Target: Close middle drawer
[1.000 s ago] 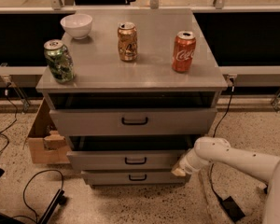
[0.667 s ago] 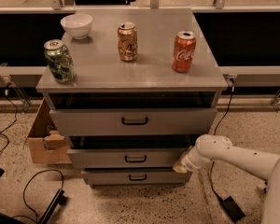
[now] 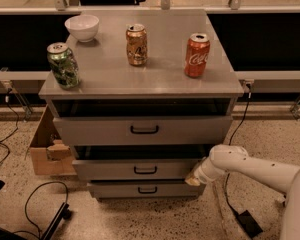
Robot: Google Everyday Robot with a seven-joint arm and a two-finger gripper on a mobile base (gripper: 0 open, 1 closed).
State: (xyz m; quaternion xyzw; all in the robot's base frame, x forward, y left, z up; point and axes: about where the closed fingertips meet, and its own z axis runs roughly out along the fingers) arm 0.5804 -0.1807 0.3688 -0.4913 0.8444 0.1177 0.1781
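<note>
Nearest us, the robot's white arm reaches in from the lower right above the speckled floor. Its hand is set against the right end of the wide, shallow grey metal middle drawer. The hand is partly open and still opening; we cannot tell whether it has hold of anything. The middle drawer, second of three in the grey metal cabinet, stands pulled out a little, with a dark gap above its low front and its small black handle untouched at the centre. Below it sits the narrower grey bottom drawer; above, the taller-fronted grey top drawer is also out. We judge the push to be in hand but not finished. The next move is for the hand to open further and back down off the drawer, leaving the front still out. Farther back, on the grey tabletop, stand a green drink can, a gold drink can and a red cola can, with a round white bowl behind.
</note>
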